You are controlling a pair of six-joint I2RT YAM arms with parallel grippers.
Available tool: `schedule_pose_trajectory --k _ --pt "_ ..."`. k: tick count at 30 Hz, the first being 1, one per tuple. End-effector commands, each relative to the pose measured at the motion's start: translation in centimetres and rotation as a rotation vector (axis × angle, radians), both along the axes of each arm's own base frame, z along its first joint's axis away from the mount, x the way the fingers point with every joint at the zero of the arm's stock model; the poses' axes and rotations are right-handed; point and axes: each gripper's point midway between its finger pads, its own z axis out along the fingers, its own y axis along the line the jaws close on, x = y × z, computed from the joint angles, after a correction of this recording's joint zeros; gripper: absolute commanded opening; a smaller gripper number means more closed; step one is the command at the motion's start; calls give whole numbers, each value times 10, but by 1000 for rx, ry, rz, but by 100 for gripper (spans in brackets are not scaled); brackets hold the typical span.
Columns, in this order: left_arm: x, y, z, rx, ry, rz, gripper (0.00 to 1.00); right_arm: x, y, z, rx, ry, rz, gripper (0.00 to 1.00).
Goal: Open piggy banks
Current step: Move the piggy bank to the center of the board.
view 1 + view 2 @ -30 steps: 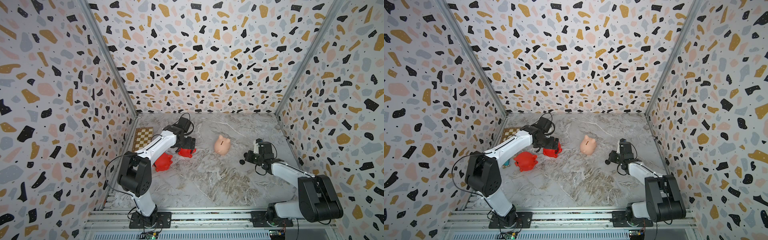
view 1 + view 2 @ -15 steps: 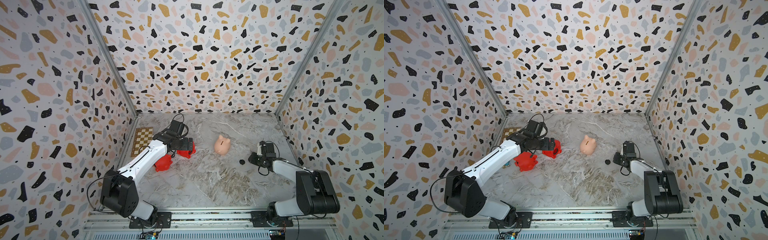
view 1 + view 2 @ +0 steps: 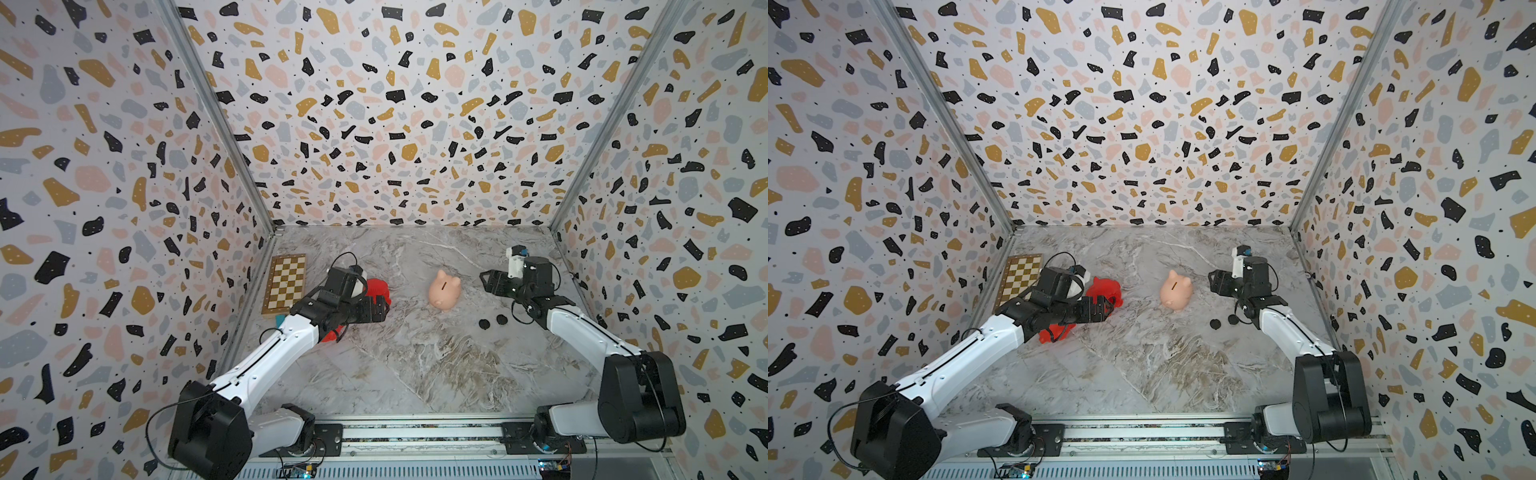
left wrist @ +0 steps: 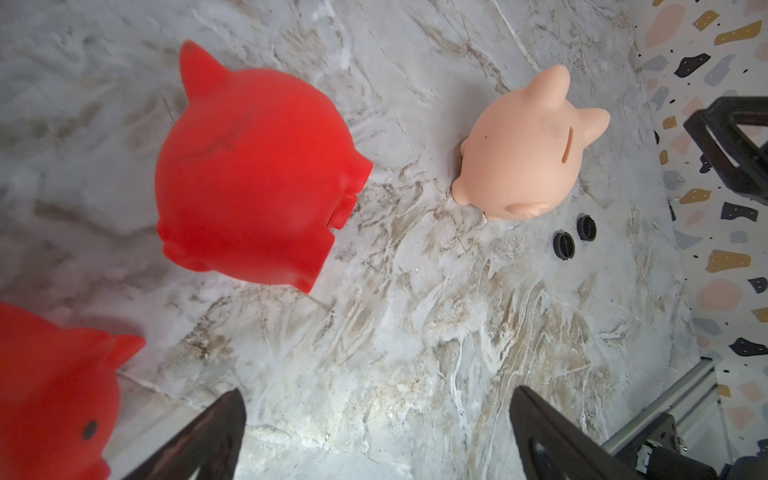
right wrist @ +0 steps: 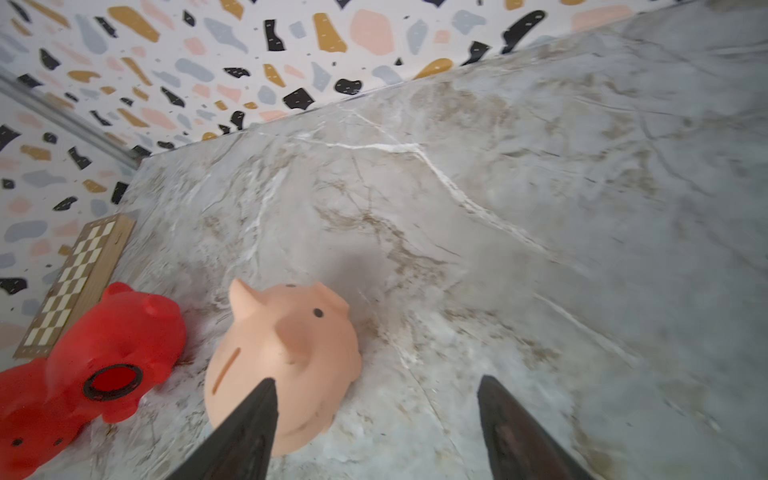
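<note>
Two red piggy banks lie at the left in both top views, one (image 3: 378, 288) behind my left gripper (image 3: 374, 309), the other (image 3: 332, 334) partly under that arm. The left wrist view shows both pigs (image 4: 257, 178) (image 4: 54, 395). My left gripper (image 4: 377, 395) hangs open over bare table. In the right wrist view the nearer red pig (image 5: 116, 353) lies on its side with its round belly hole (image 5: 112, 381) open. The peach piggy bank (image 3: 444, 289) stands upright mid-table. My right gripper (image 3: 488, 282) is open and empty, just right of the peach piggy bank (image 5: 286, 353).
Two black plugs (image 3: 484, 323) (image 3: 502, 319) lie loose on the marble table in front of the right gripper; the left wrist view also shows one plug (image 4: 564, 246) beside the second (image 4: 586, 227). A folded chessboard (image 3: 286, 282) lies by the left wall. Patterned walls close in three sides.
My right gripper has opened, risen from the table and drawn back; two plugs now lie where it was. My left arm has risen a little, its gripper shifting slightly forward off the red pig.
</note>
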Motion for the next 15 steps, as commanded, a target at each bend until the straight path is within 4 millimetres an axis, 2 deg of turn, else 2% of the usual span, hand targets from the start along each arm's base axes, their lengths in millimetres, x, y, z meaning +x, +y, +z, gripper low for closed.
schedule_pose_trajectory --k 1,5,7,11,15 --pt "-1 -9 8 -105 -17 10 99 18 30 24 18 -112 121 81" --pt "-11 -9 -1 -138 1 19 99 35 56 22 30 -126 208 81" --pt "-16 -6 -4 -136 6 20 99 38 71 17 31 -121 258 81" --pt "-22 0 -10 -122 14 39 99 35 103 0 23 -88 337 81" --pt "-22 2 -9 -125 0 55 99 25 120 -17 0 -59 356 81"
